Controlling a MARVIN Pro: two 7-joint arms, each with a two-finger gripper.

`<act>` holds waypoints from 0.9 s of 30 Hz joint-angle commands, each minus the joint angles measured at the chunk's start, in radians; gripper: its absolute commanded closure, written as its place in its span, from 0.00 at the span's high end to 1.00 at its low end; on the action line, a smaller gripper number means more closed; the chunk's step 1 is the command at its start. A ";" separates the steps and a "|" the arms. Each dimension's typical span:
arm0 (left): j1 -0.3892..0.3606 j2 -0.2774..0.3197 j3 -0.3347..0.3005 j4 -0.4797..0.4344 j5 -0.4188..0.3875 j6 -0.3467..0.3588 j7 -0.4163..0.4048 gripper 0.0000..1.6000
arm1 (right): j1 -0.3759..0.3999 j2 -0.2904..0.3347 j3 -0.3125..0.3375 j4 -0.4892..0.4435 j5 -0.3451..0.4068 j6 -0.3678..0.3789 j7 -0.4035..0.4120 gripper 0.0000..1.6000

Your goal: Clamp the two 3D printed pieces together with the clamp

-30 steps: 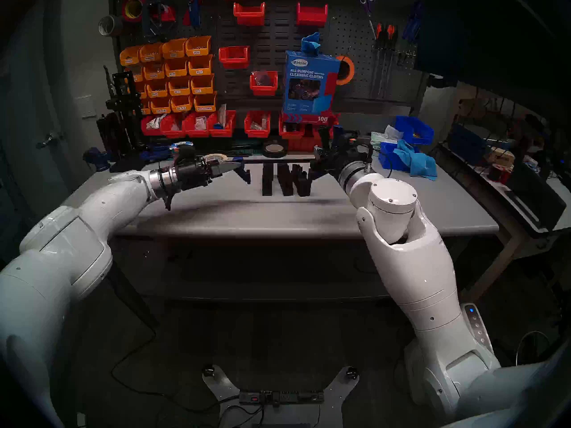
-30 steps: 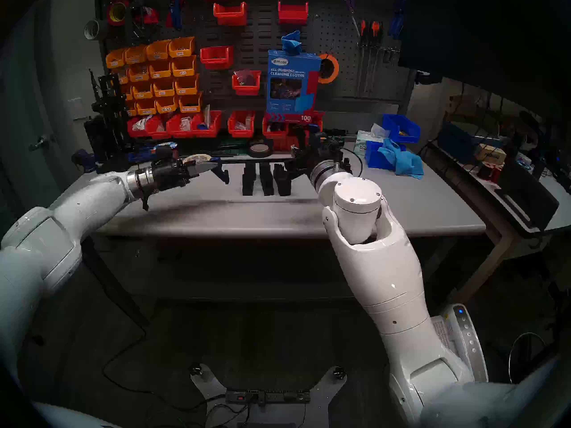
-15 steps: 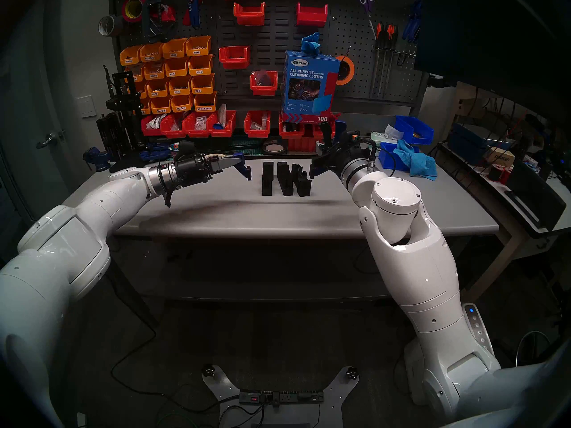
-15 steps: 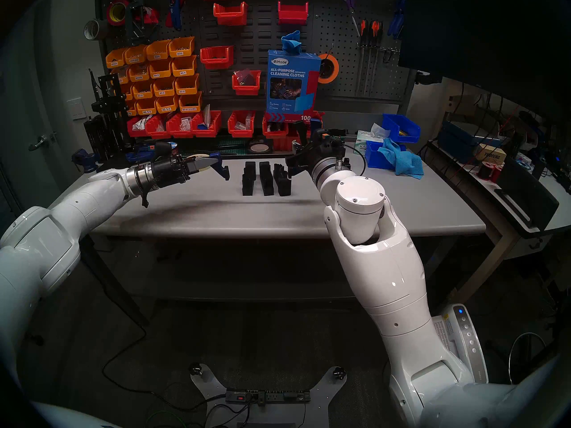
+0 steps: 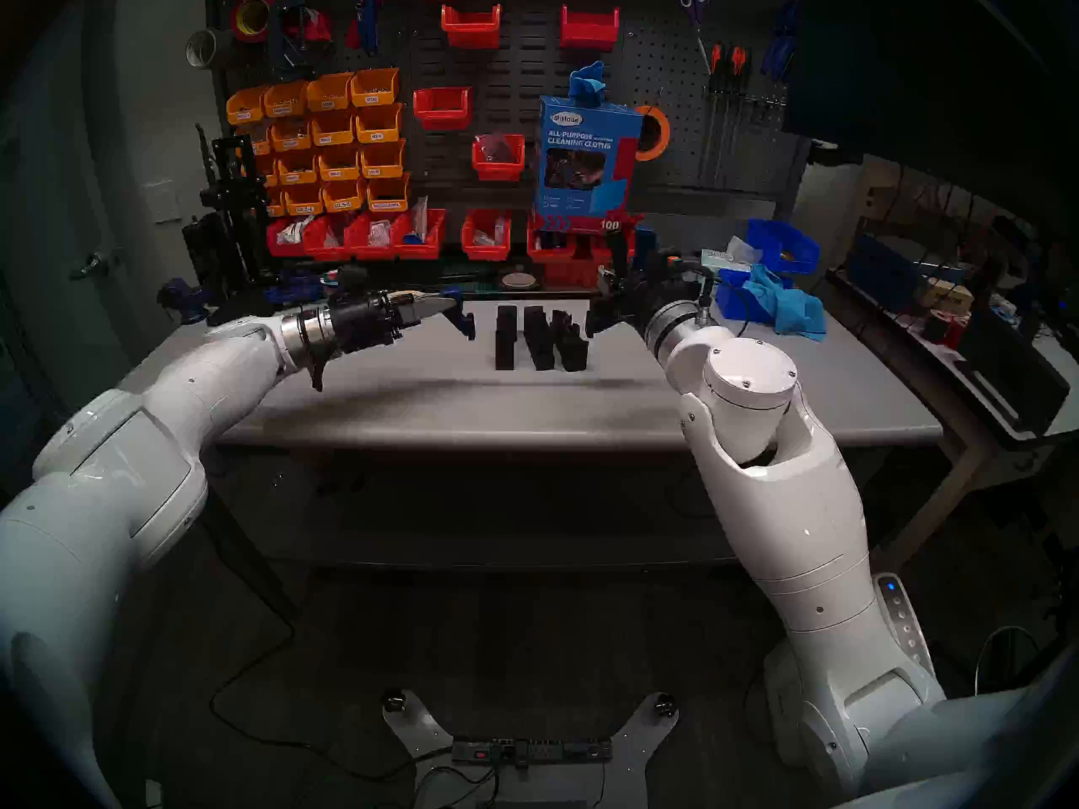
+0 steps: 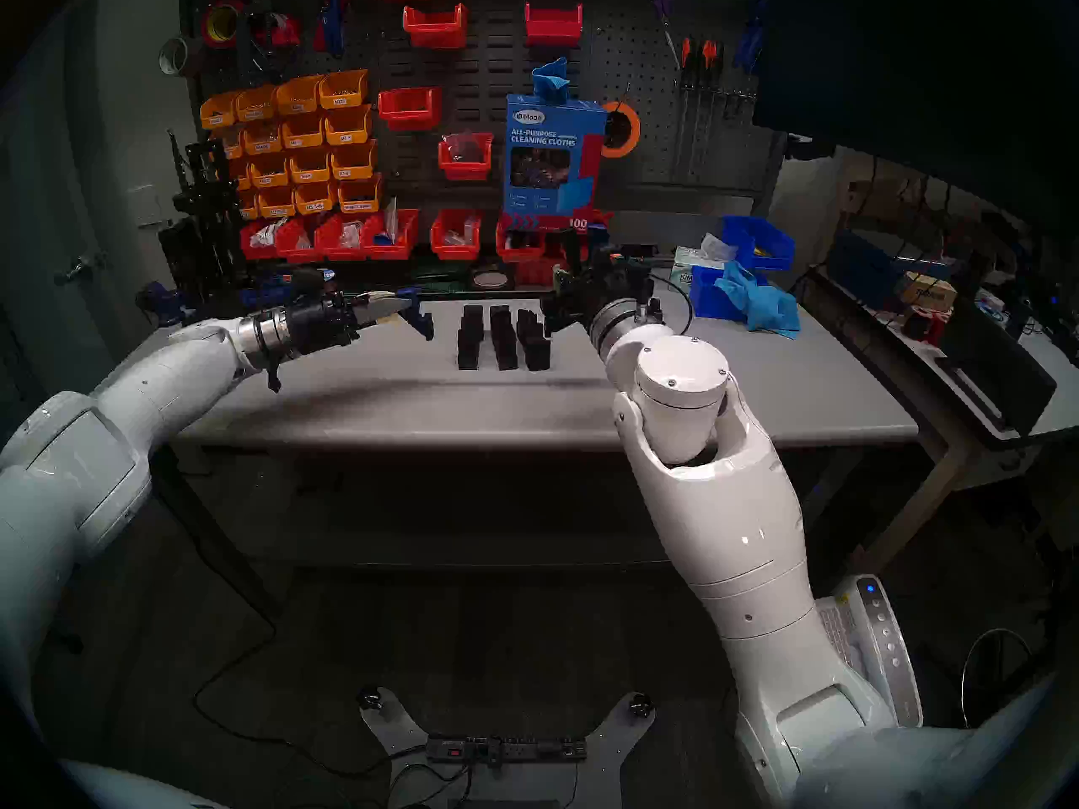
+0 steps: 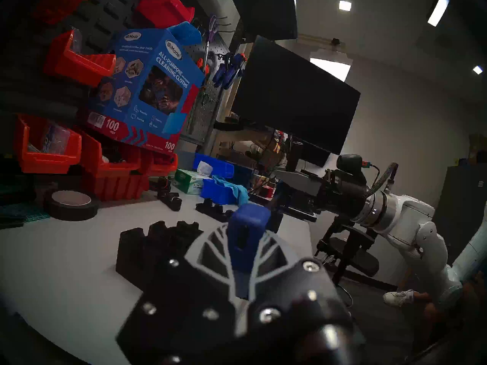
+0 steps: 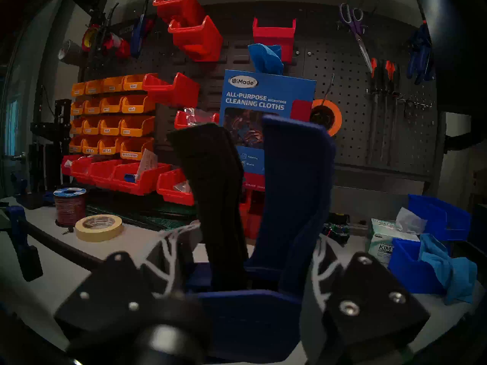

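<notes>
Head view: three black printed pieces (image 5: pixel 540 338) standing in a row on the table (image 5: pixel 409 405), under the clamp (image 5: pixel 461 314).

Left wrist: left gripper (image 7: pixel 243 247) pinched on its blue end.

Right wrist: right gripper (image 8: pixel 245 253) squeezed round the handle.

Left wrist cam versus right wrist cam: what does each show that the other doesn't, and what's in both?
Left wrist only: the left gripper with its jaws shut on the clamp at its blue end piece, and the 3D printed pieces standing on the table beyond.

Right wrist only: the trigger handle inside the right gripper, jaws shut on it, the black bar running off left, and a masking tape roll.

Both: the blue cleaning cloths box and the blue bin holding a cloth.
</notes>
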 commanded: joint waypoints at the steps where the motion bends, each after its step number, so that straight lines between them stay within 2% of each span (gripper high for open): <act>1: -0.019 0.000 -0.012 -0.009 -0.011 -0.002 0.001 0.00 | 0.010 -0.006 0.000 -0.031 0.001 -0.020 0.003 0.00; 16: -0.019 0.003 -0.011 -0.012 -0.003 -0.011 0.001 0.00 | 0.009 -0.008 0.002 -0.031 -0.002 -0.020 0.006 0.00; 20: -0.034 0.016 -0.007 -0.011 0.006 -0.014 0.001 0.00 | 0.040 -0.042 -0.025 -0.022 -0.021 -0.026 -0.015 0.00; 27: -0.076 0.014 -0.013 0.048 0.011 -0.016 0.001 0.00 | 0.091 -0.085 -0.085 0.037 -0.051 -0.036 -0.035 0.00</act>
